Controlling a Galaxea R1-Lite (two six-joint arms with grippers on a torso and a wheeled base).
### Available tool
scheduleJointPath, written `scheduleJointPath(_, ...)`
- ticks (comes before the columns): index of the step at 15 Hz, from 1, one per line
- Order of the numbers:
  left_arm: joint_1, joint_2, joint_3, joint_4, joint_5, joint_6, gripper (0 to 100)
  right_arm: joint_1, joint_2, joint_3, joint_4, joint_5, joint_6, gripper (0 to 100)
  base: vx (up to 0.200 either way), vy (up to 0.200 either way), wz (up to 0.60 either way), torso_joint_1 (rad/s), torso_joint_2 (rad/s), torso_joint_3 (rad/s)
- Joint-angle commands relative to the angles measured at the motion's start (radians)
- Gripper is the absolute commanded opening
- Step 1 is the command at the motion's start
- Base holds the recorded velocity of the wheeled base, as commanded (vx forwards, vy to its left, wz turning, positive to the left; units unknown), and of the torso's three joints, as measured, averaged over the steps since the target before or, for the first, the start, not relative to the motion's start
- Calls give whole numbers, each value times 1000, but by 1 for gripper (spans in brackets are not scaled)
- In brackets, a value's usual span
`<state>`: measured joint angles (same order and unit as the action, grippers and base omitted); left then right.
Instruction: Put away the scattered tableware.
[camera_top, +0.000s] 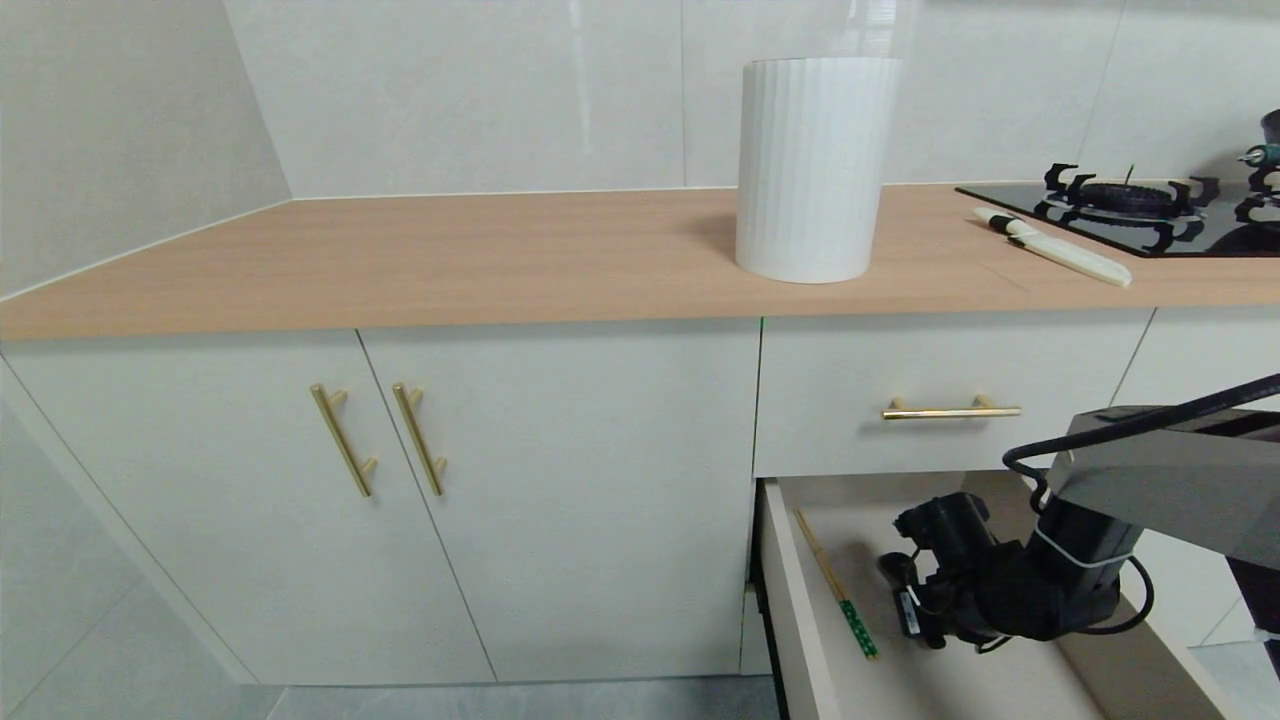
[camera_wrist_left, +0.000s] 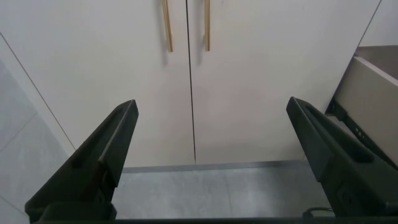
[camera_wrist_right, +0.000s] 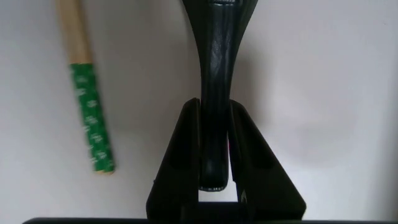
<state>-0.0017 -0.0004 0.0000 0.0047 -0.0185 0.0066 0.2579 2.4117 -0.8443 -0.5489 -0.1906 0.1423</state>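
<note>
My right gripper is clamped on a slim black plastic utensil handle, low inside the open pale drawer, right of the wooden green-tipped chopsticks. I should lower it flat, clear of the chopsticks, then release. My left gripper is spread wide, facing the white cabinet doors

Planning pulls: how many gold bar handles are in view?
3. Left door handle and right door handle, side by side; drawer handle on the closed drawer. The open drawer's may be hidden.
</note>
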Motion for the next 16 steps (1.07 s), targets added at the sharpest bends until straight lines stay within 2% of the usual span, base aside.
scheduleJointPath(1,0,0,0,0,0,0,100,-2,7,-1,0,0,0,0,0,0,0,0,0,0)
scheduleJointPath(4,0,0,0,0,0,0,100,-2,7,-1,0,0,0,0,0,0,0,0,0,0)
scheduleJointPath(5,0,0,0,0,0,0,100,-2,6,-1,0,0,2,100,0,0,0,0,0,0)
scheduleJointPath(9,0,0,0,0,0,0,100,-2,-20,14,0,-1,6,100,0,0,0,0,0,0)
scheduleJointPath(16,0,0,0,0,0,0,100,-40,-427,211,3,13,8,100,0,0,0,0,0,0)
